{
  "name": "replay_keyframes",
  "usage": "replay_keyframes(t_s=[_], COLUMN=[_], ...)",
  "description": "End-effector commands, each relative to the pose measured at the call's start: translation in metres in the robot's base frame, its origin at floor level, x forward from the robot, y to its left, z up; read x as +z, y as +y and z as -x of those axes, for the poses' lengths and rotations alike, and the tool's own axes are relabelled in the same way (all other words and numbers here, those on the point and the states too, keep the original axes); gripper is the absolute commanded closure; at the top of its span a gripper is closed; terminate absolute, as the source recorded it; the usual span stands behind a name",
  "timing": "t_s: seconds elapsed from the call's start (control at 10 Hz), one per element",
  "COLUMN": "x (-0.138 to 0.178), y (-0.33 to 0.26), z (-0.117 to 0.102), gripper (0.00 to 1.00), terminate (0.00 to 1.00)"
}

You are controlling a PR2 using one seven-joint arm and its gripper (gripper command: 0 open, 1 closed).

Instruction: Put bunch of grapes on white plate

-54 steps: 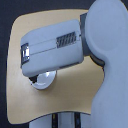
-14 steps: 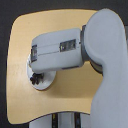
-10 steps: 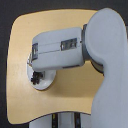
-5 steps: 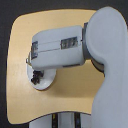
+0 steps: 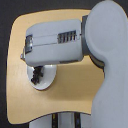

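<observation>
Materials and finishes seen in the exterior view

The table (image 5: 75, 85) is seen as smooth, light wood-toned board with a matt sheen. The white plate (image 5: 47, 82) appears smooth and faintly glossy. The bunch of grapes (image 5: 35, 75) is shown dark and blurred. The arm (image 5: 75, 42) is cased in smooth, matt grey-white plastic.

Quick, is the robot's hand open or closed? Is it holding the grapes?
Gripper: cannot be told; the arm hides the fingers. The bunch of grapes lies on the white plate.
</observation>
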Motion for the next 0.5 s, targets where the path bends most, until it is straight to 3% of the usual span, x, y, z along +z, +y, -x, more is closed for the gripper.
replay_keyframes(t_s=[0.0, 0.4], x=[0.096, 0.129], y=[0.0, -0.05], z=[-0.012, -0.013], gripper=[0.0, 0.0], terminate=[0.0, 0.0])
